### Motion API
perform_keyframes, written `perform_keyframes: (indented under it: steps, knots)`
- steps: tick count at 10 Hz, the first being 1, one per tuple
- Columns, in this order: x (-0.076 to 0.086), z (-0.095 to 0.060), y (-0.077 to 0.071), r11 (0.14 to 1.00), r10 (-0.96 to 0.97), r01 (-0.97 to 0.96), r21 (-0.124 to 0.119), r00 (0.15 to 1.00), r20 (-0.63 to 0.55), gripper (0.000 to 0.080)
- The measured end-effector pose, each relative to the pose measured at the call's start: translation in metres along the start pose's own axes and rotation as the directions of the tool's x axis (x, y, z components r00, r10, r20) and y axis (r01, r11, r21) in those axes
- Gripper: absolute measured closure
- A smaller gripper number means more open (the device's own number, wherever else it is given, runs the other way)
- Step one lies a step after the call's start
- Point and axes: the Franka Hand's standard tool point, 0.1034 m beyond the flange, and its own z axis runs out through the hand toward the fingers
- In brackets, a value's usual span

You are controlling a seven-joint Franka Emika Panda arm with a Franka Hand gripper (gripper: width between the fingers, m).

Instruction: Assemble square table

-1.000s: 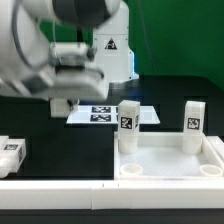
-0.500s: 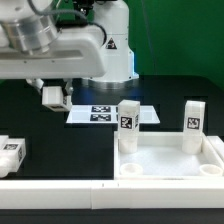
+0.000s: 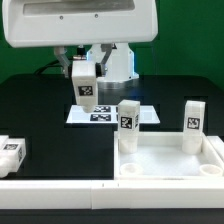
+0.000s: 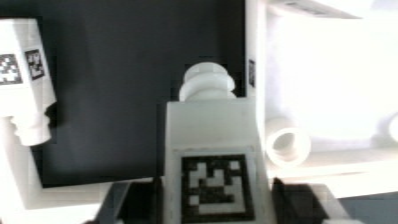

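Note:
My gripper (image 3: 85,78) is shut on a short white tagged leg (image 3: 86,88) and holds it upright in the air above the black table. In the wrist view the leg (image 4: 215,130) sticks out between the dark fingers (image 4: 139,198), its screw tip pointing away. The white square table top (image 3: 170,160) lies at the exterior view's right, with two legs (image 3: 128,126) (image 3: 194,123) standing upright in its far corners. The top's rim and a corner socket (image 4: 290,141) show in the wrist view. Another leg (image 3: 10,155) lies at the exterior view's left.
A long white bar (image 3: 60,187) runs along the front edge. The robot base with a warning sticker (image 3: 110,50) stands behind the marker board. A tagged leg (image 4: 22,70) lies beside the held one in the wrist view. The table surface is black.
The gripper has moved from the exterior view's left toward the middle with the leg in it and has turned, so the leg's tag now faces the camera.

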Motion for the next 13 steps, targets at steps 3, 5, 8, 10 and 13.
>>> perform_keyframes:
  steps: [3,5,8,10,13]
  knots:
    - [0.009,-0.001,0.002,0.999,0.007,-0.015,-0.047,0.984,-0.176,0.0515]
    - [0.014,0.0,-0.037,0.999,0.017,-0.033,-0.041,0.941,-0.339,0.0515]
    - [0.034,0.003,-0.1,0.996,0.08,-0.088,0.01,0.842,-0.533,0.0515]
    - [0.033,0.014,-0.114,0.997,0.068,-0.077,0.009,0.823,-0.564,0.0515]
    - [0.032,0.015,-0.119,0.996,0.083,-0.086,0.022,0.827,-0.556,0.0515]
